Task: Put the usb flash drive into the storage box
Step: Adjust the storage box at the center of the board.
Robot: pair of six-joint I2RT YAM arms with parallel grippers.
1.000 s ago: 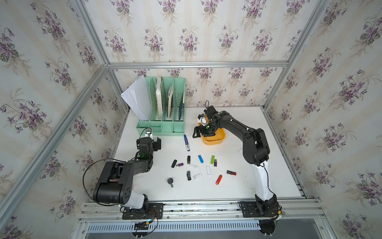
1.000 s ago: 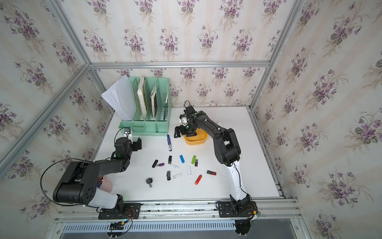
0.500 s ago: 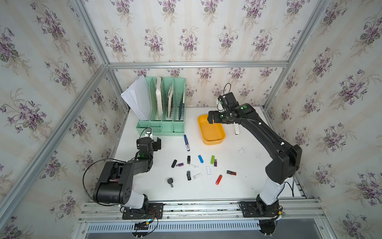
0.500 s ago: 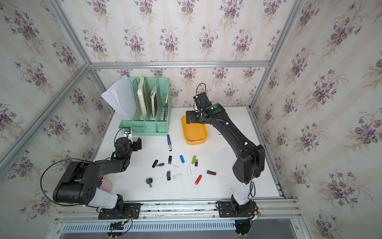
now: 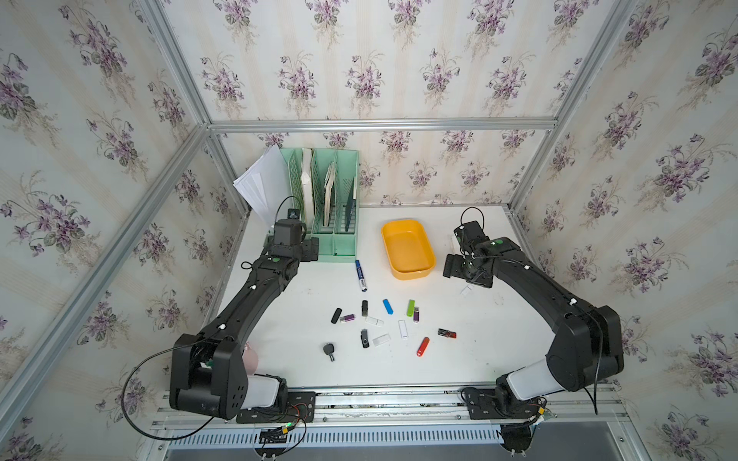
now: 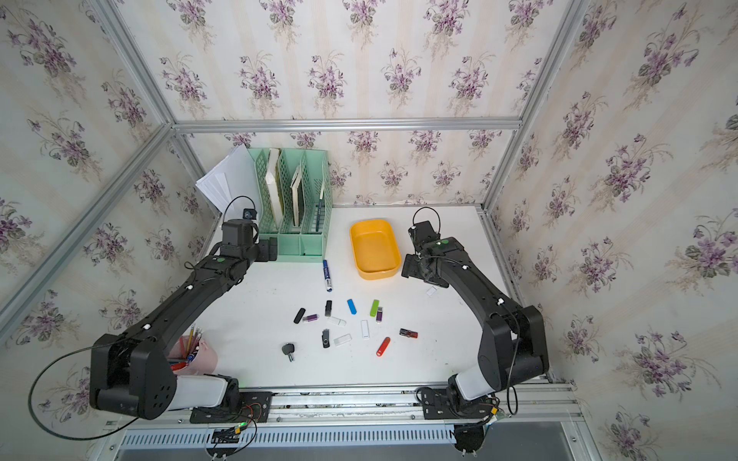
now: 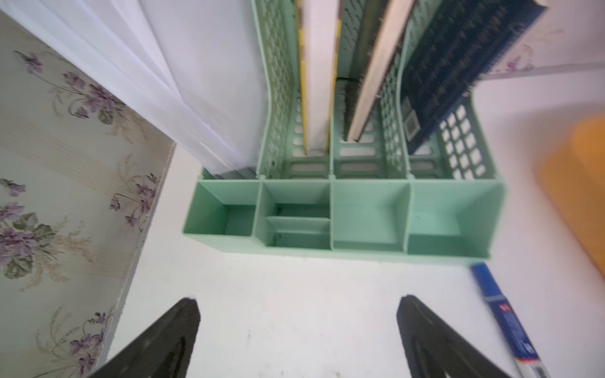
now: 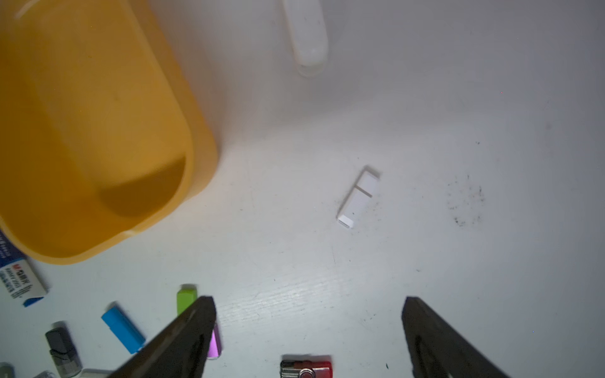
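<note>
Since a second ago the left arm has unfolded from the front-left corner toward the organizer. The right arm has swung off the storage box to its right side and risen a little. Left gripper [image 7: 299,302]: fingers spread wide, hovering before the mint-green file organizer [image 7: 340,222]. The left wrist view shows its low front bins, one split by a divider, with lattice walls, books and a sheaf of paper behind. Pink pencil cup [image 6: 201,355] is plain in a top view. Blue marker [image 5: 360,275] lies between the organizer and the storage box [image 5: 413,274], a glossy yellow-orange tub with rounded corners and a rolled rim. Loose drives [image 5: 387,306] are scattered front-centre on the table, outside the tub. Right gripper [image 8: 309,301]: fingers wide apart, gripping nothing, above a white flash drive [image 8: 358,198] lying flat near the tub's right side. Only the wrist view shows its cap seam. Tabletop [image 8: 425,261] is white and matte with dark specks. Floral wallpaper, aluminium frame.
</note>
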